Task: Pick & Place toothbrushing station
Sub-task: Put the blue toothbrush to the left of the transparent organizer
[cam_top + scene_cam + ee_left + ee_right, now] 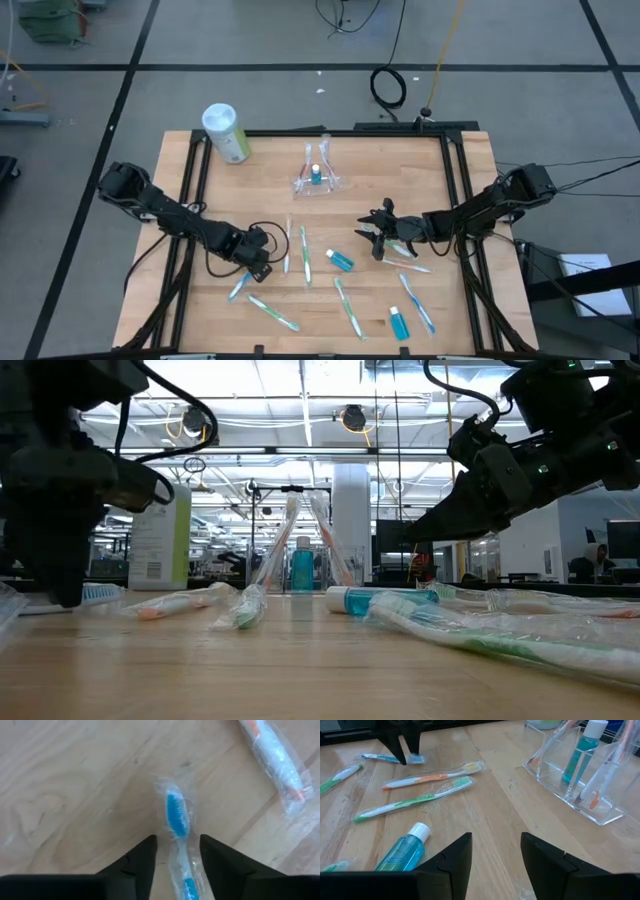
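Note:
The toothbrushing station (318,181), a clear holder with a blue bottle and toothbrushes standing in it, rests on the table's far middle; it also shows in the right wrist view (580,795) and the low view (300,560). My left gripper (178,855) points down at the near left (260,264), open. Its fingers stand on either side of a wrapped blue toothbrush (177,815) lying flat on the wood. My right gripper (495,855) hovers open right of centre (376,233), nothing between its fingers, some way from the station.
A pale-green cylinder with a white lid (226,132) stands at the far left. Several wrapped toothbrushes (306,256) (348,305) (417,303) and two small blue bottles (340,260) (398,322) lie scattered over the near half. Bare wood lies between them and the station.

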